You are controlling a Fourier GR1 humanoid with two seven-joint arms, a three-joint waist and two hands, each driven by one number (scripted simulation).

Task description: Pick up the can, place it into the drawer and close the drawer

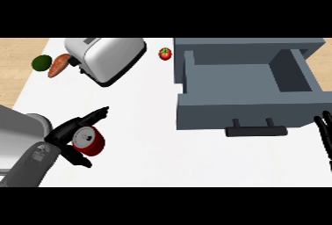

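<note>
A red can (88, 140) with a silver top lies tilted at the lower left of the white counter. My left hand (66, 132) is open round it, thumb under and fingers over the top, one finger pointing up and right. The grey drawer (194, 79) stands pulled open at the upper right, nothing inside, its dark handle (256, 130) facing me. My right hand (325, 132) shows only as straight fingers at the right edge, beside the drawer's front corner.
A silver toaster (107, 57) sits at the upper left with a sweet potato and a green avocado (42, 62) beside it. A small tomato (165, 53) lies left of the drawer's back. Wooden floor borders the counter's left side.
</note>
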